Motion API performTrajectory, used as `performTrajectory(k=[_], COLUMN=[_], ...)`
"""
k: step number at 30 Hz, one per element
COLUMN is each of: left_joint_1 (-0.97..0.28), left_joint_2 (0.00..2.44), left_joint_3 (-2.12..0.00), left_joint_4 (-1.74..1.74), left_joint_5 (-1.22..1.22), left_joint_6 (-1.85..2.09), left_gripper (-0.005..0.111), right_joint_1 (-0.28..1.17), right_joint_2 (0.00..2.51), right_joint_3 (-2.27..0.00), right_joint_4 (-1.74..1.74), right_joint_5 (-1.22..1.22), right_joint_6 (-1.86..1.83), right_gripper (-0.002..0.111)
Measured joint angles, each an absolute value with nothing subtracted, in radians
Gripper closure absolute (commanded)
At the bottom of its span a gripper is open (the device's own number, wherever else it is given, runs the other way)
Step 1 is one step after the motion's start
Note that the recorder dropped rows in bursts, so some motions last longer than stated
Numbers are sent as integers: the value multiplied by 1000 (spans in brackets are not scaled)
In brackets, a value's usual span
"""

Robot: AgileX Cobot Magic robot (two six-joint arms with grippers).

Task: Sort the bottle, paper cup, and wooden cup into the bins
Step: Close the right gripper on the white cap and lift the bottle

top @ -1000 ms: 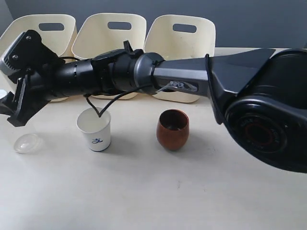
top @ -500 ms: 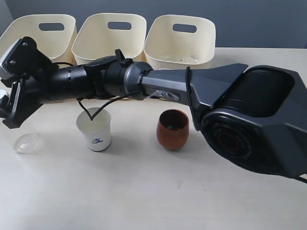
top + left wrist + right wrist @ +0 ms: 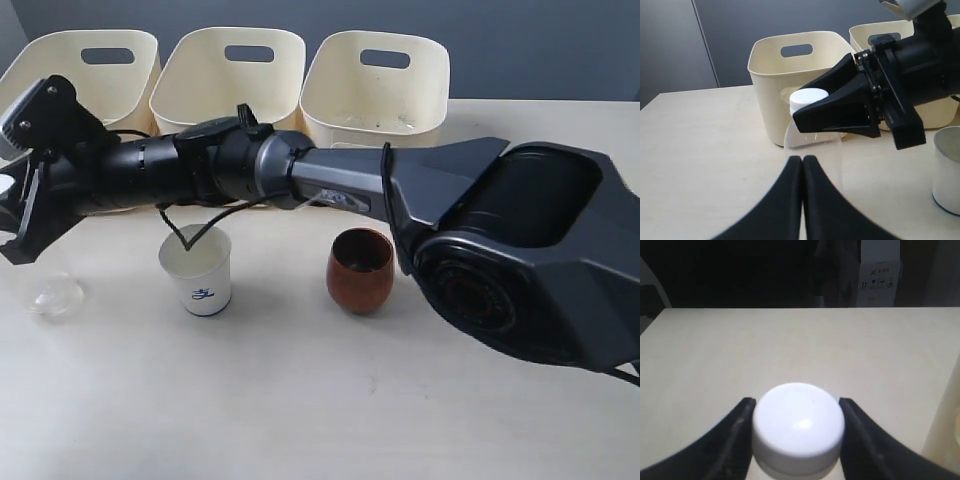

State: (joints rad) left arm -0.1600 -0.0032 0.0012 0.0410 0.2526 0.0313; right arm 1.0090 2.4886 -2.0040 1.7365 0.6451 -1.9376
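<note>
The clear bottle (image 3: pixel 48 290) stands upright at the table's far left, its white cap (image 3: pixel 797 427) pinched between the fingers of my right gripper (image 3: pixel 18 225), which has reached across and is shut on it. From the left wrist, the cap (image 3: pixel 807 97) and the see-through body (image 3: pixel 812 145) show under the right gripper (image 3: pixel 812 117). The paper cup (image 3: pixel 197 270) stands upright left of centre, the wooden cup (image 3: pixel 360 270) to its right. Three cream bins (image 3: pixel 60 60) (image 3: pixel 240 88) (image 3: pixel 372 95) line the back. My left gripper (image 3: pixel 803 160) is shut and empty, near the bottle.
The right arm (image 3: pixel 300 175) stretches across the table in front of the bins and above the paper cup, a black cable (image 3: pixel 185 232) hanging over the cup's rim. The left wrist view shows a bin (image 3: pixel 771 80) just behind the bottle and the paper cup (image 3: pixel 947 172) beside it.
The right arm has swung and its gripper has shifted slightly left with the bottle's cap. The bottle's clear bottom now looks fainter and more upright. The cups have not moved.
</note>
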Motion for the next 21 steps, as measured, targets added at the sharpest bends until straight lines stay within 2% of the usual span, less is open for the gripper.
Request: performTrajectory(k=[11,21], left_joint_1=[-160,-160], left_joint_2=[-3,-3], left_joint_3=[1,1], left_joint_4=[41,41], left_joint_5=[253,253], left_joint_6=[31,31], left_gripper=[107,107], right_joint_1=[1000,886], right_joint_2=[2242,1989], right_joint_3=[-2004,-1984], right_joint_4=[1379,1091], right_joint_5=[625,707], right_joint_6=[-1695,-1425], right_gripper=[109,109])
